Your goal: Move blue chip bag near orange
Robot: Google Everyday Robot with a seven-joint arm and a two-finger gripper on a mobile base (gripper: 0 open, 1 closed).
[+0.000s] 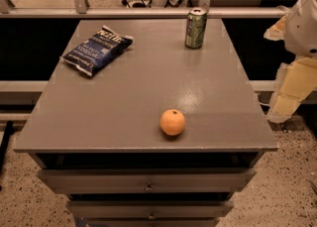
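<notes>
Grey cabinet top (148,77) bears blue chip bag (97,50), green can (196,28), orange (173,122); end effector (292,92) at right, grip open.

A grey table (138,87) with a flat, faintly glossy top fills the middle of the frame, with drawers showing below its front edge. Three things lie on it. The blue chip bag (97,50) lies flat and askew in the upper left, near the far left corner. A green soda can (196,28) stands upright at the upper centre-right, close to the far edge. The orange (173,122) sits at lower centre, near the front edge, well apart from both. The gripper (290,92) hangs at the right edge of the frame, off the tabletop.
</notes>
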